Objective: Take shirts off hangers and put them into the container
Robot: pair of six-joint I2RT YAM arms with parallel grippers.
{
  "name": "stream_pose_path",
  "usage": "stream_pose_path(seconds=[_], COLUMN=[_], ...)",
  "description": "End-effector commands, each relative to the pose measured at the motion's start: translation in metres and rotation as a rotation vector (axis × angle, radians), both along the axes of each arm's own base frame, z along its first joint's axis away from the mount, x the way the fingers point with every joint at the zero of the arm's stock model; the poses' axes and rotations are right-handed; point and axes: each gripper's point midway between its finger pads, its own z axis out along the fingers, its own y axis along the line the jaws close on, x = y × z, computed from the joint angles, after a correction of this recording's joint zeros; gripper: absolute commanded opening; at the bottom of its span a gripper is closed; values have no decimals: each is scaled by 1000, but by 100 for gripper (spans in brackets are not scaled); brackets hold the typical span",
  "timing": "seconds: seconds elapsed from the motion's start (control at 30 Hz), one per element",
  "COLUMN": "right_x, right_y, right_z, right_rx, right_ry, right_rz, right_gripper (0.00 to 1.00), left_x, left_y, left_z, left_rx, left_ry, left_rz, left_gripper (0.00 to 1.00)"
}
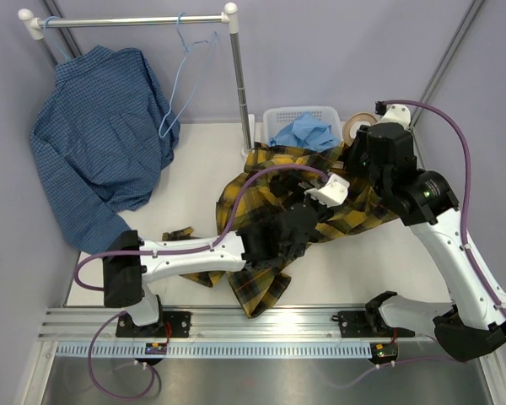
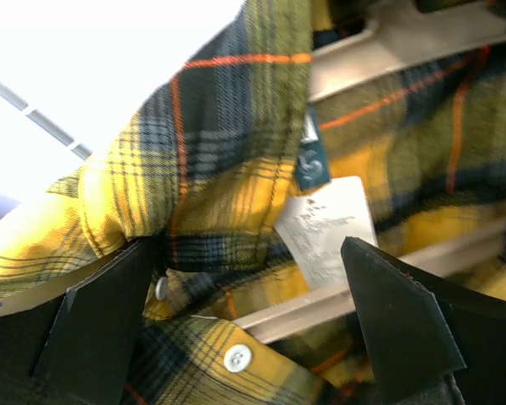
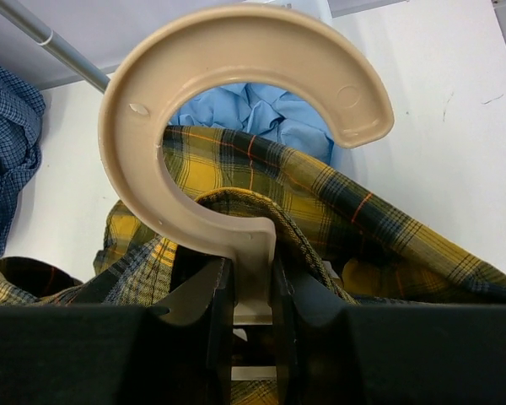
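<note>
The yellow-and-black plaid shirt (image 1: 266, 215) is held up over the table, still on a tan hanger. My right gripper (image 3: 253, 283) is shut on the neck of that hanger, below its round hook (image 3: 236, 84). From above, the hook (image 1: 356, 126) shows beside the right gripper (image 1: 364, 148). My left gripper (image 2: 253, 337) is open at the shirt's collar (image 2: 211, 169), one finger on each side of the buttoned placket; the hanger's bar (image 2: 320, 310) runs between them. A plain light blue shirt (image 1: 305, 132) lies in the white container (image 1: 274, 114). A dark blue checked shirt (image 1: 101, 143) hangs at the left.
A white-and-metal rack rail (image 1: 126, 20) crosses the back, with its post (image 1: 239, 84) standing just left of the container. An empty light-blue wire hanger (image 1: 184, 80) hangs from the rail. The left arm (image 1: 194, 257) reaches over the plaid shirt toward its collar.
</note>
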Motion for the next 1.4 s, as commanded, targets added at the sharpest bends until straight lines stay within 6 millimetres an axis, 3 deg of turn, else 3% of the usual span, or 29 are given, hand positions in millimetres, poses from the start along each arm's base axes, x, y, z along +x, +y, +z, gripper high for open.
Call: stream_pose_path(seconds=[0.0,0.17,0.4,0.5,0.53,0.77,1.03,1.13,1.23,1.37], right_x=[-4,-8,-15,-16,-16,-15,-13,-14,-14,-10], right_y=[8,11,7,6,6,6,9,8,5,3], right_z=[27,26,25,23,23,18,18,16,9,-5], right_rx=[80,88,90,91,90,82,88,81,62,28], right_ry=[-72,-69,-75,-74,-73,-63,-65,-61,-50,-23], right_rz=[18,25,19,17,17,12,24,21,6,-7], right_gripper=[0,0,0,0,0,0,0,0,0,0], left_x=[7,13,19,21,22,19,24,26,23,0], left_y=[16,19,36,52,55,68,74,85,96,88], left_z=[36,40,44,47,52,59,59,68,86,115], left_rx=[-141,-103,-97,-101,-113,-137,-156,-192,-279,-361], left_ry=[-80,-111,-111,-113,-116,-93,-73,-66,-41,22], left_rz=[104,153,192,221,222,173,148,142,77,-122], left_gripper=[99,97,79,58,57,0,0,0,0,0])
